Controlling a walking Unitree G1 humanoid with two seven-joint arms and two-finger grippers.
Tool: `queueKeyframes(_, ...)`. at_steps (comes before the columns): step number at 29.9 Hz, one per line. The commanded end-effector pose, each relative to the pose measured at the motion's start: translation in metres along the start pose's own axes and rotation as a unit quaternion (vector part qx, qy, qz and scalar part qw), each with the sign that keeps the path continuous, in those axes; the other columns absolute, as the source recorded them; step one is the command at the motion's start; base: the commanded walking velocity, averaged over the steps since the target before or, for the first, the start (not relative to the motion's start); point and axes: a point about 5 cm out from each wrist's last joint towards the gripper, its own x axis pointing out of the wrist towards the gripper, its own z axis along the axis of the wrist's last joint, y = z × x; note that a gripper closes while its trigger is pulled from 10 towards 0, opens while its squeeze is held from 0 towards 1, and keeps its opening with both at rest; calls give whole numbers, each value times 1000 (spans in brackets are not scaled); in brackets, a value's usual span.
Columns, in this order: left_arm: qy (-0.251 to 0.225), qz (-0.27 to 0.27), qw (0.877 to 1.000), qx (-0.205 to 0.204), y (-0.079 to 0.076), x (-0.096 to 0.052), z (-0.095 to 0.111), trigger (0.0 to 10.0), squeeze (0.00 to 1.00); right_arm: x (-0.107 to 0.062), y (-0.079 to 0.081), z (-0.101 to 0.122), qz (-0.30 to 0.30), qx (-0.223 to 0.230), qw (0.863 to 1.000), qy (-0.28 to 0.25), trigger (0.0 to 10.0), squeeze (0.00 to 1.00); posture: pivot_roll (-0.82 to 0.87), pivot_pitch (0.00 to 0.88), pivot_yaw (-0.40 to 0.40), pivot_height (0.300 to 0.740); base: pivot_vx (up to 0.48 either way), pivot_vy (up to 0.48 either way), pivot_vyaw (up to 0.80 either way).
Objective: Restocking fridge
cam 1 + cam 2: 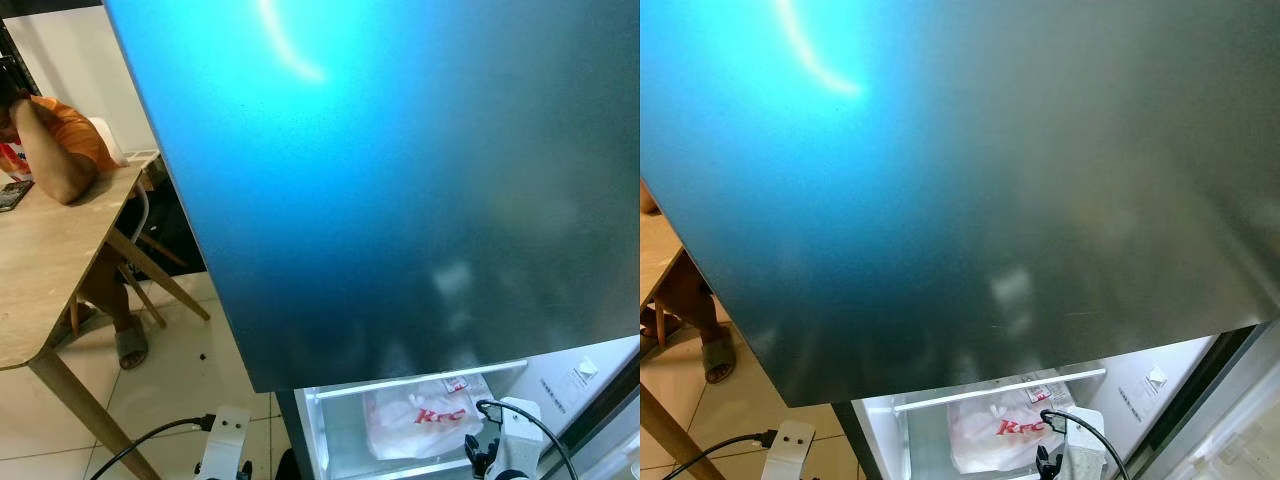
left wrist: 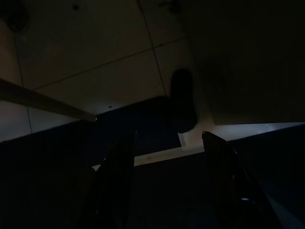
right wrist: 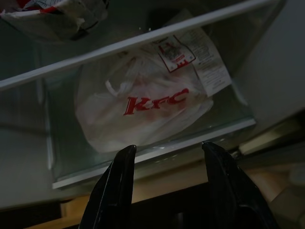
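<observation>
White KFC bag [image 3: 143,107] lay on the glass fridge shelf [image 3: 157,155]; the right gripper [image 3: 167,157] hovered before it, its 2 fingers apart, while the left gripper [image 2: 164,152] hung spread and empty.

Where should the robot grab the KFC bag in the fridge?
Probably the bunched, knotted top of the KFC bag, near the receipt. It lies flat on the glass shelf, so the open right pincer should come in from the front, over the shelf's edge.
</observation>
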Motion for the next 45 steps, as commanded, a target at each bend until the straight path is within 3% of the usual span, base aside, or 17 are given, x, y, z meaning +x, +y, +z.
queueKeyframes(1, 9, 6, 1000, -12, 1, -2, -7, 10000, 0, -1, 0, 1, -6, 3, 1000, -14, 10000, 0, -8, 0, 49, 740, 0, 0, 0)
queueKeyframes(4, 15, 6, 1000, -11, 1, -2, -8, 10000, 0, -1, 6, 0, 32, 6, 999, -9, 10000, 0, -6, 0, 44, 740, 0, 0, 0)
queueKeyframes(17, 17, 12, 999, -34, -1, -2, -11, 10000, 0, -1, 8, -6, 44, -16, 999, 14, 10000, 0, -2, 0, 29, 740, 0, -295, 0)
queueKeyframes(23, 25, 14, 999, -37, -19, -4, -19, 10000, 0, -1, 7, -8, 52, -36, 998, 26, 10000, 0, 0, 0, 22, 740, 0, 0, 0)
queueKeyframes(27, 22, 20, 999, -42, -24, -2, -16, 10000, 0, -1, 8, -9, 55, -40, 997, 30, 10000, 0, -1, 0, 21, 740, 0, 0, 0)
queueKeyframes(31, 20, 32, 998, -54, -12, -2, -14, 10000, 0, -1, 10, -10, 57, -43, 997, 32, 10000, 0, -2, 0, 18, 740, 0, 0, 0)
queueKeyframes(40, 25, 23, 998, -47, -12, 0, -8, 10000, 0, -3, 11, -21, 61, -65, 994, 66, 10000, 0, 4, 0, 12, 740, 0, 0, 0)
queueKeyframes(45, 37, 24, 998, -49, -11, 0, -10, 10000, 0, -8, 1, -35, 26, -78, 992, 94, 10000, 0, 13, 0, 12, 740, 0, 0, 0)
